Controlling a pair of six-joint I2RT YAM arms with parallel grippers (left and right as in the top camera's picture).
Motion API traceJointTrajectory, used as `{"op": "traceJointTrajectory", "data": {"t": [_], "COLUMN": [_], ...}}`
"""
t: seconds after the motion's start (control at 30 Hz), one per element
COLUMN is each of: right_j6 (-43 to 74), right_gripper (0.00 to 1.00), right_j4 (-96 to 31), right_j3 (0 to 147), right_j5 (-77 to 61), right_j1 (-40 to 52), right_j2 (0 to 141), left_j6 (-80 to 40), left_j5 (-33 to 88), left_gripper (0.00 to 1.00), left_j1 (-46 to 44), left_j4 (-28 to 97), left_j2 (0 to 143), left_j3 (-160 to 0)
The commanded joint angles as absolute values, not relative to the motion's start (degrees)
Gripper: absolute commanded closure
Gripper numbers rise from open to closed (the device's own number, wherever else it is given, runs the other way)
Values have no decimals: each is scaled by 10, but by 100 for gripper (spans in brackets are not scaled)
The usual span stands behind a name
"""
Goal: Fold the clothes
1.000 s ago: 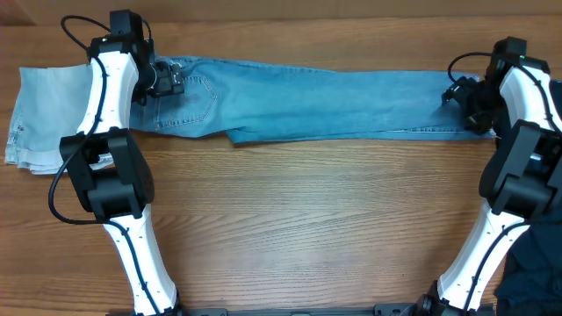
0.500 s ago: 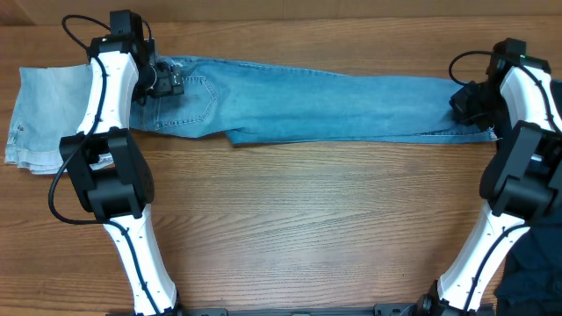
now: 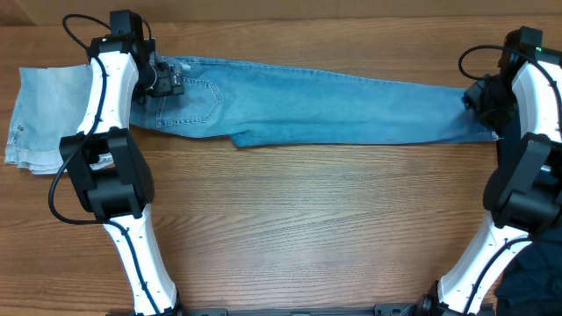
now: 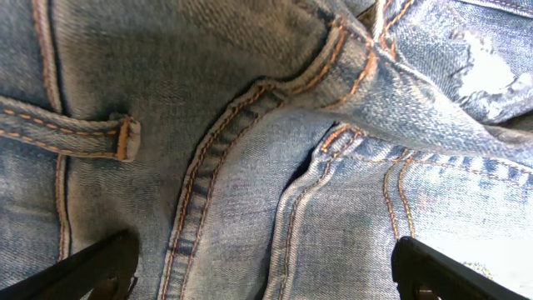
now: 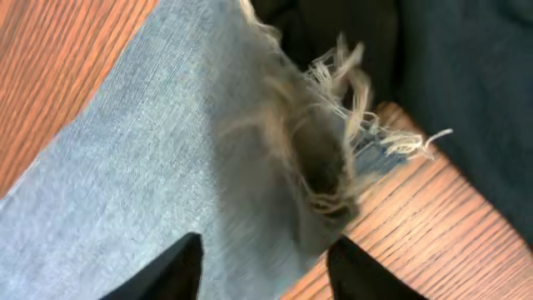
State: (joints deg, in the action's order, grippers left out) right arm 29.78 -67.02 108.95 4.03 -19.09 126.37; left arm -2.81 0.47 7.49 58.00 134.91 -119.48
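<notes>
The long light-blue jeans [image 3: 334, 110] lie stretched across the far side of the wooden table, waist at the left, hem at the right. My left gripper [image 3: 163, 81] is over the waistband and back pocket; in the left wrist view its fingers [image 4: 262, 275] stand wide apart over the denim seams [image 4: 250, 167]. My right gripper [image 3: 485, 98] is at the frayed hem; in the right wrist view the fingers [image 5: 265, 267] are opening, with the hem [image 5: 316, 167] let go below them. A paler folded denim piece [image 3: 44, 114] lies at the far left.
A dark garment [image 3: 536, 281] lies at the near right corner beside the right arm's base. Dark cloth [image 5: 466, 83] also shows beyond the hem in the right wrist view. Bare wood table [image 3: 307, 228] spans the middle and front.
My right gripper has moved right and up with the hem, pulling the leg straighter and longer. The left gripper and the waist have stayed put.
</notes>
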Motion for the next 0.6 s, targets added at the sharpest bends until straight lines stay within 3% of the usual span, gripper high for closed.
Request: {"op": "traceJointTrajectory", "data": {"t": [0.0,0.07,0.17,0.37,0.4,0.43,0.47,0.5,0.53,0.57], "right_j6": [252,172,66,48,27,6,-7,-8,-9,-10], "right_gripper": [43,35,34,21,23,33,59,73,96,96], "right_j4": [-667,-668,-685,-689,-688,-680,-668,-655,-629,-598], "right_j3": [1088,1105,1138,1140,1138,1132,1122,1112,1092,1065], "right_j5": [55,65,49,46,23,-13,-37,-42,-42,-42], "right_j1": [-194,-194,-188,-185,-185,-184,-183,-183,-183,-183], "right_j2": [1245,1245,1245,1245,1245,1245,1245,1245,1245,1245], "left_j6": [-16,-12,-13,-23,-28,-28,-28,-28,-28,-28], "left_j5": [9,2,1,2,16,32,51,60,78,80], "left_gripper": [0,0,0,0,3,14,27,34,46,52], "left_j1": [72,72,72,69,69,69,69,69,68,65], "left_j4": [578,568,580,632,636,634,634,633,634,634], "left_j2": [1338,1338,1337,1337,1337,1337,1337,1337,1337,1337], "left_j3": [-1192,-1196,-1233,-1272,-1272,-1267,-1262,-1257,-1249,-1242]}}
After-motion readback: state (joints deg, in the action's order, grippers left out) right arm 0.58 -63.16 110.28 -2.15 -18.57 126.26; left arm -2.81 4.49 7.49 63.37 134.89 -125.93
